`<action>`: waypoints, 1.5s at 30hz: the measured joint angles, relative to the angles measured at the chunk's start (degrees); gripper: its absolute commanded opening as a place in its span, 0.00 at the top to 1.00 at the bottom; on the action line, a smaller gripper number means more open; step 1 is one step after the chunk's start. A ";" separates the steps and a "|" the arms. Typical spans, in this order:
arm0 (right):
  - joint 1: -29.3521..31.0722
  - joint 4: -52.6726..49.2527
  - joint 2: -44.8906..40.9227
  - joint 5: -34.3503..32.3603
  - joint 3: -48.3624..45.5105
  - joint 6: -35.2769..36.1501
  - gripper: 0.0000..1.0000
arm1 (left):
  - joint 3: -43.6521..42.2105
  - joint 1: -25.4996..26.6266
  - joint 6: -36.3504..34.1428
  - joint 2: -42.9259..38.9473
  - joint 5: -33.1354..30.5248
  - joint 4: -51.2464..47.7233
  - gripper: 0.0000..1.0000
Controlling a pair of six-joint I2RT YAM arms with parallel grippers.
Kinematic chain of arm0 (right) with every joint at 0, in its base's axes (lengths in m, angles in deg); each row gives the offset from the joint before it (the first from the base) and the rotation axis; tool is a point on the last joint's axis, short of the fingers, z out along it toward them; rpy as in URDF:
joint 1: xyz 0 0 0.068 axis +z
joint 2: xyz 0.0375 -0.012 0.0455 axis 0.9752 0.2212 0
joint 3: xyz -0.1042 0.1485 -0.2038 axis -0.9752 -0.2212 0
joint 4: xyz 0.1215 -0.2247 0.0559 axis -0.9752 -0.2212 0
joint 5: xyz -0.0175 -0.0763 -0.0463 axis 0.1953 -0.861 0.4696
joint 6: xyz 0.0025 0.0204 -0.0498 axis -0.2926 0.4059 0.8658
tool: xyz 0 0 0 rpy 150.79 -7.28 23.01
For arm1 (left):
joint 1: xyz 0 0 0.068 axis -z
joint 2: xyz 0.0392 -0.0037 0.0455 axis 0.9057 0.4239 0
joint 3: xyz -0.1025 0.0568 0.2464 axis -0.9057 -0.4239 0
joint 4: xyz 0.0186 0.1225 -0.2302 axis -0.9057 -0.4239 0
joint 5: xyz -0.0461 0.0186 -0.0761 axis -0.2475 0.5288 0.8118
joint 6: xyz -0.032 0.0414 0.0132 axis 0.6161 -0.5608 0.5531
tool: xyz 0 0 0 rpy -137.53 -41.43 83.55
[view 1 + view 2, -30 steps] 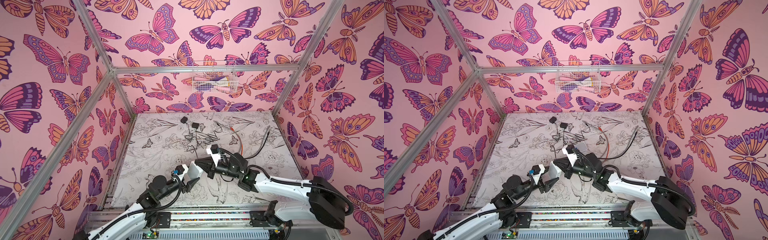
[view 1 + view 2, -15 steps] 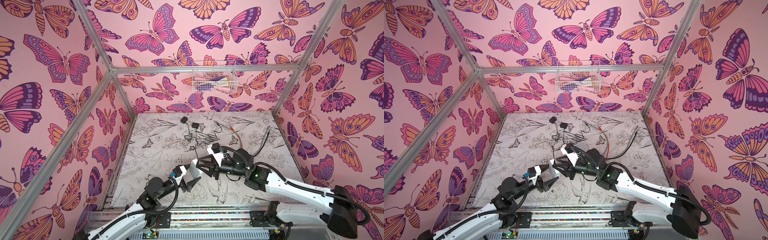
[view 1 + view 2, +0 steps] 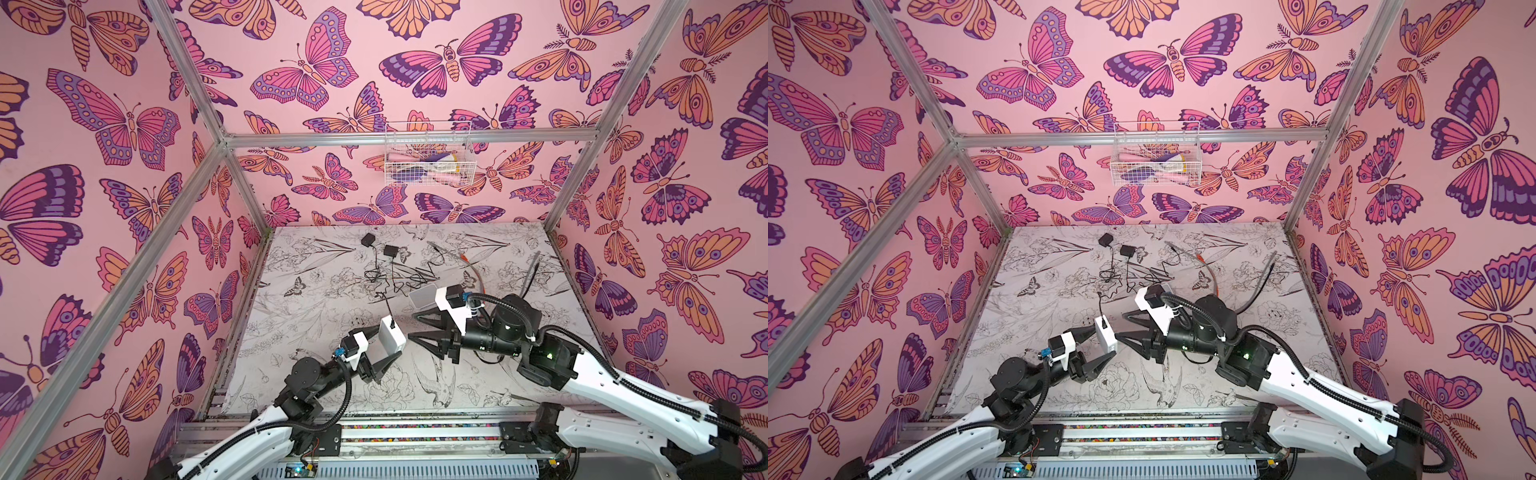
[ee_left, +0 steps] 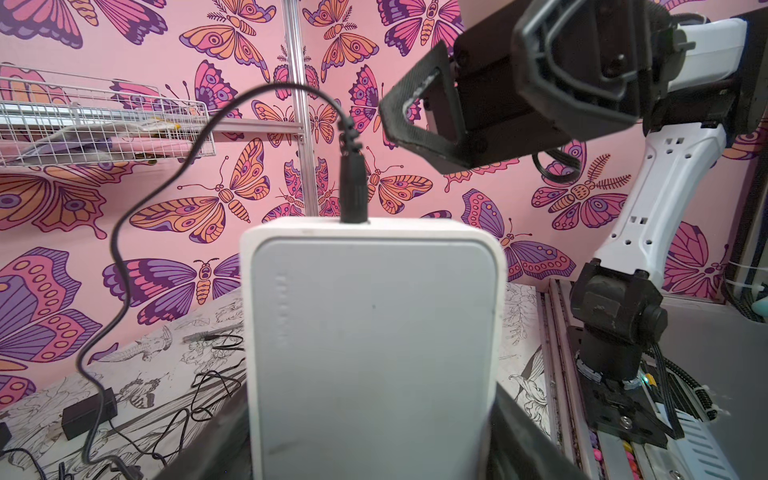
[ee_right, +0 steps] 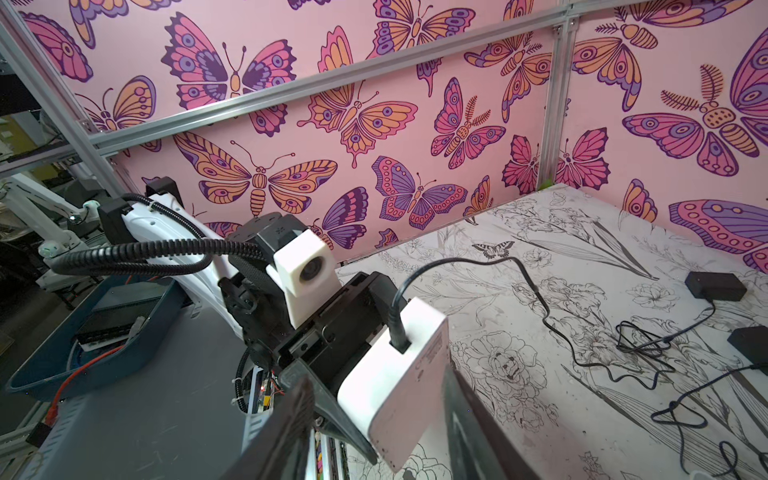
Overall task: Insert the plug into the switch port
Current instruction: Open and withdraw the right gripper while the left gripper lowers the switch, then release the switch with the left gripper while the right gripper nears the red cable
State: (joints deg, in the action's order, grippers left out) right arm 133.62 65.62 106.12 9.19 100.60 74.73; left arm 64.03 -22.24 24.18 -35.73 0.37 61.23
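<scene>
White switch [image 3: 392,341] between left fingers [image 3: 1098,365], plug [image 4: 353,187] seemingly seated, right fingers [image 4: 415,143] spread.

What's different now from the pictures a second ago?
The right end effector opened its jaws, let go of the plug and backed off a little toward the right in both top views. The plug sits in the white switch, and the left end effector holds that switch in about the same place as before.
</scene>
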 measured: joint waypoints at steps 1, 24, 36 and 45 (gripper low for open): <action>0.00 -0.66 0.13 -0.48 0.11 0.13 0.49 | 0.17 0.00 0.24 -0.13 -0.61 -1.16 1.00; -9.49 -20.48 3.17 -23.65 -0.48 4.09 0.53 | 28.74 -1.27 16.92 35.63 -19.23 -52.92 1.00; -9.92 -23.45 11.76 -21.81 -2.89 11.61 0.54 | 28.94 -3.76 26.53 38.95 -22.49 -58.82 0.67; -10.71 -29.92 25.81 -16.94 3.48 14.27 0.53 | 28.94 -3.78 29.14 41.40 -23.41 -59.89 0.31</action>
State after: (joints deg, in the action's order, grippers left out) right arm 122.91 35.69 131.93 -7.75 104.07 89.00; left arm 92.97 -26.02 53.31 5.67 -23.04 1.34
